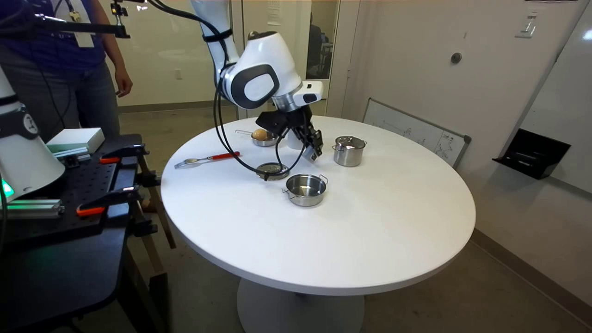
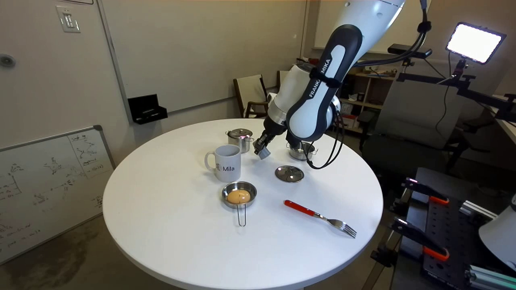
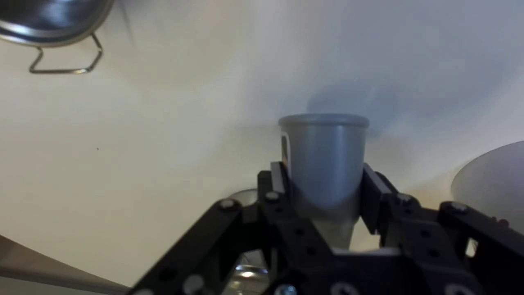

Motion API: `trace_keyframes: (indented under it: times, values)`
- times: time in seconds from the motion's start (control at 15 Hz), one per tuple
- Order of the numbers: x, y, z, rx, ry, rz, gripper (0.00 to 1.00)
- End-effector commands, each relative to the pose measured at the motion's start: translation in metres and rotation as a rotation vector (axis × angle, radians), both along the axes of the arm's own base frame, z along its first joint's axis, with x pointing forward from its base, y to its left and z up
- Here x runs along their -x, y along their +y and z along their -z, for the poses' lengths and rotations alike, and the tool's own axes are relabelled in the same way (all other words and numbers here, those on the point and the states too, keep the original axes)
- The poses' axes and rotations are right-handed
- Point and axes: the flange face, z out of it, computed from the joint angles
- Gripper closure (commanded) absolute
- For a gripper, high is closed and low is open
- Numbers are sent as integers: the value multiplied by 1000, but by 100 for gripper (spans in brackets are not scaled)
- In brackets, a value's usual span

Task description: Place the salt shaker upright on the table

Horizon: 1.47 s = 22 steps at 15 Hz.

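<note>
The salt shaker [image 3: 327, 155] is a small greyish cylinder with a rimmed end and a label at its left edge in the wrist view. My gripper [image 3: 323, 180] is shut on it, a finger pressed on each side. The rimmed end points out past the fingertips. In both exterior views the shaker [image 1: 310, 153] [image 2: 264, 153] juts tilted from the gripper [image 1: 316, 142] [image 2: 260, 146], low over the white round table [image 1: 370, 231] [image 2: 173, 233]. Its shadow lies close by on the table top. I cannot tell whether it touches the table. The arm hides part of the shaker.
A white mug [image 2: 229, 164] and a lidded steel pot [image 1: 349, 152] stand close beside the gripper. An open steel pot [image 1: 305, 190], a loose lid [image 2: 289, 174], a small pan [image 2: 254, 189] holding something egg-like and a red-handled fork [image 2: 300, 208] are also on the table.
</note>
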Motion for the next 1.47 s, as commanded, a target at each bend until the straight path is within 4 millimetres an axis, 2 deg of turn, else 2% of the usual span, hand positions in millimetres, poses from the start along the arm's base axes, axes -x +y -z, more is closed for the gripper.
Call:
trace_keyframes:
  times: [0.0,0.13,0.2,0.53,0.6,0.67,0.93,1.07,1.4]
  values:
    - [0,-1,-1,-2,1,-1,56]
    - [0,-2,-1,-2,1,1,56]
    - [-1,4,-3,-23,-31,-9,81]
    - [-2,27,-15,-143,-187,-32,81]
    - [-25,29,-32,-154,-191,-45,81]
    - [-25,30,-31,-161,-192,-57,81]
    - [-46,14,-47,-124,-241,-90,81]
    - [-50,5,-49,-101,-249,-105,81]
    - [-36,-6,-32,-105,-209,-120,81]
